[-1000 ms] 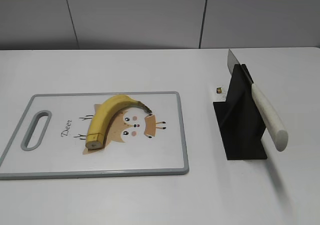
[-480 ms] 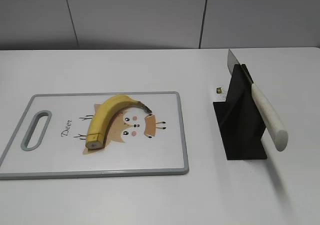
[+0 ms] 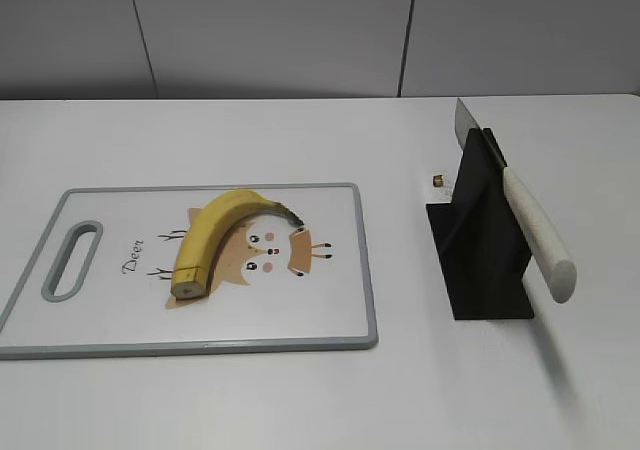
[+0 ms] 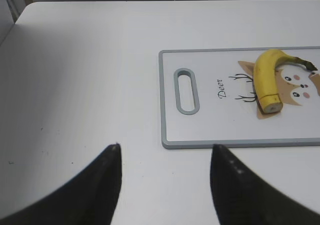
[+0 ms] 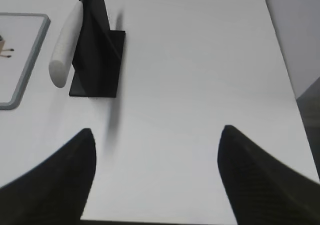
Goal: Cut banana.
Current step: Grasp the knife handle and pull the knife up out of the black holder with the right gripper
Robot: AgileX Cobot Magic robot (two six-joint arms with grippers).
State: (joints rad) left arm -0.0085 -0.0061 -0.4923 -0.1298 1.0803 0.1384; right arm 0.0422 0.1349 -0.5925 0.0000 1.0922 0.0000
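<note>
Left pincer (image 4: pixel 165 185): fingers apart, empty, above bare bench (image 3: pixel 250 135), well short of the board's handle end. Not visible in the exterior view.

Cutting board (image 3: pixel 30 310) with grey rim and handle slot (image 3: pixel 71 260) at the left, flat on the bench. On the board, over the deer print (image 3: pixel 275 250): the banana (image 3: pixel 212 232), whole and unpeeled, curved, blunt cut end toward the camera, dark stem tip toward the right. No cut in it yet.

Further right, apart from the board: black stand (image 3: pixel 482 240) with the knife (image 3: pixel 525 220) resting in it at a slant, white handle toward the camera, blade up at the back. Small dark object (image 3: pixel 438 180) just behind the stand, too small to identify.

Right pincer (image 5: pixel 155 175): fingers apart, empty, near the stand but not touching.

Step in hand, probably: the very start, nothing grasped. Next move, probably: right pincer to the white handle (image 5: pixel 67 40), firm closing around it, lifting free of the stand; left pincer perhaps to steady the banana.
</note>
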